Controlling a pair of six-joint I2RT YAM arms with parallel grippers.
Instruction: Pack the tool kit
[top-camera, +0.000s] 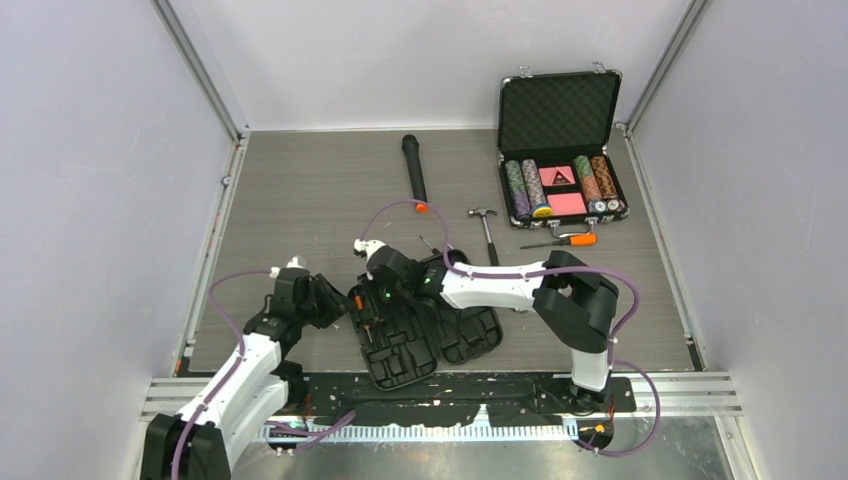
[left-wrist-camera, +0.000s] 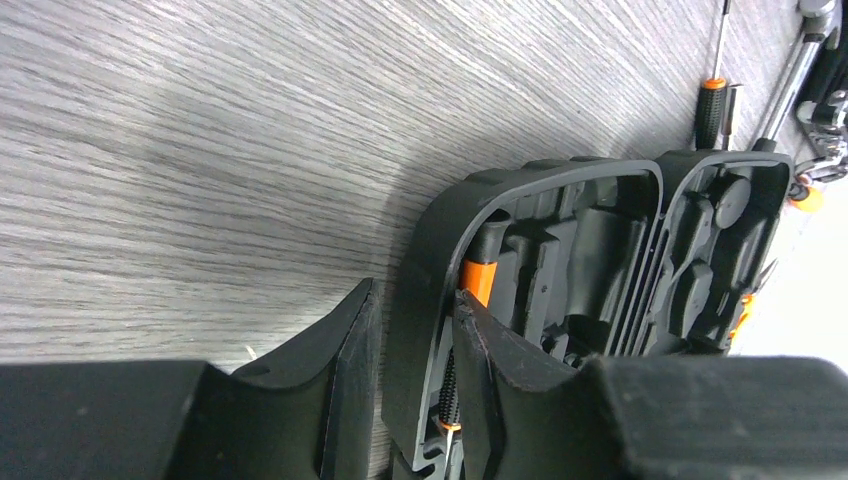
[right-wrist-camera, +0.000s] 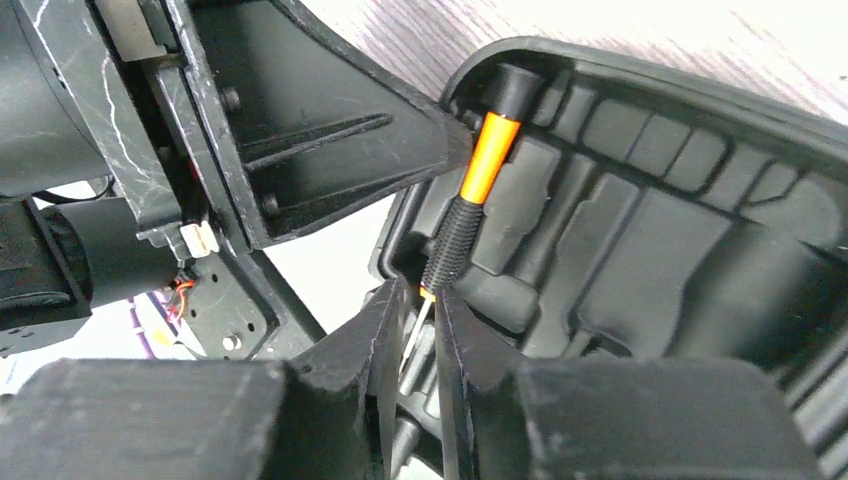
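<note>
Orange screwdriver (right-wrist-camera: 488, 160) (in kit (right-wrist-camera: 640, 72)) at right hand (right-wrist-camera: 418, 302)

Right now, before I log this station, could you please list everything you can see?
table: one, grey wood-grain
tool kit: one, black, open, near centre
hammer: one, silver-headed, beyond the kit
chip case: one, black, open, far right
microphone: one, black, orange end, far centre
screwdriver in the kit: one, orange-black, left half
screwdriver by the hammer: one, orange-black, on the table
screwdriver by the chip case: one, orange-black, on the table
left gripper: one, black, clamped on the kit's left wall
right gripper: one, black, jaws narrow around the kit screwdriver's shaft
</note>
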